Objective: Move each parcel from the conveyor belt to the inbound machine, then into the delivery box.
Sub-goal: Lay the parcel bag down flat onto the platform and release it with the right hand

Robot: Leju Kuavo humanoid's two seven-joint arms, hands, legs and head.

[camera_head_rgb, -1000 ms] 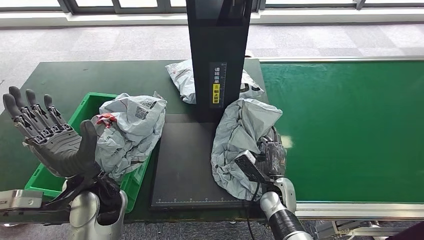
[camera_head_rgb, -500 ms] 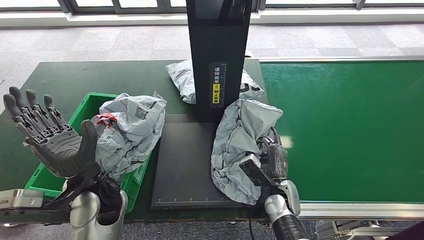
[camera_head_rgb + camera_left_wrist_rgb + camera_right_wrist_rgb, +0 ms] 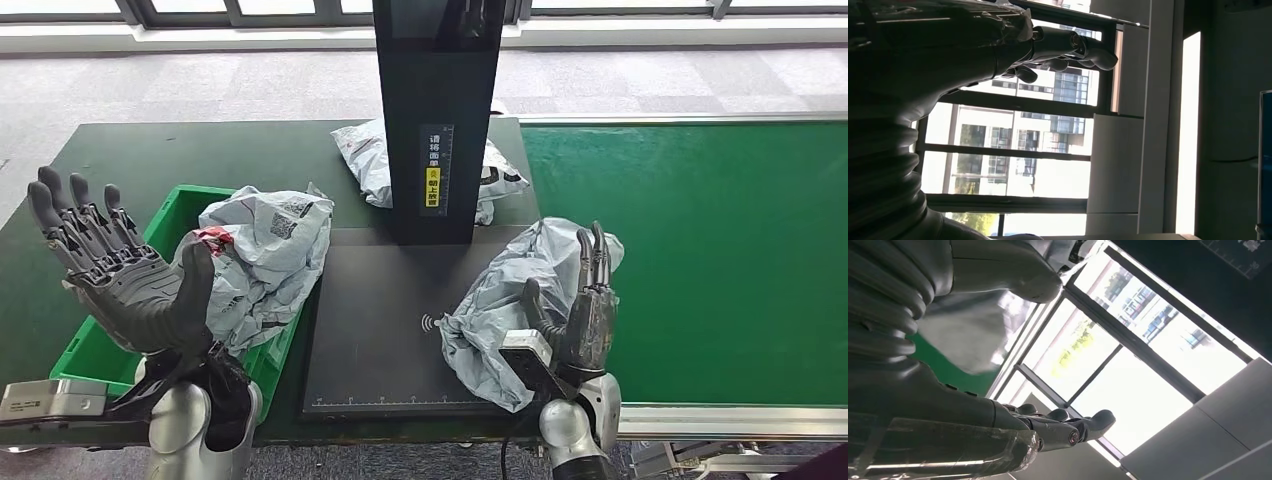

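Note:
A crumpled grey parcel (image 3: 505,305) lies across the right edge of the inbound machine's black plate (image 3: 375,320), partly over the green conveyor belt (image 3: 700,250). My right hand (image 3: 585,312) stands just right of it, palm towards the parcel and fingers straight up and apart, gripping nothing; its fingers (image 3: 1068,427) and the grey parcel (image 3: 963,335) show in the right wrist view. My left hand (image 3: 120,280) is raised, spread and empty over the near left of the green delivery box (image 3: 165,225), with its fingers (image 3: 1068,47) against the windows. A second grey parcel (image 3: 262,255) fills that box.
The machine's black column (image 3: 435,120) rises behind the plate. A third grey parcel (image 3: 368,160) lies behind it on the dark green table (image 3: 150,155). The belt's long stretch runs off to the right. Grey carpet and windows lie beyond.
My right hand has let go of the parcel and opened; the parcel, held upright before, has slumped flat to the right. My left hand has shifted slightly right.

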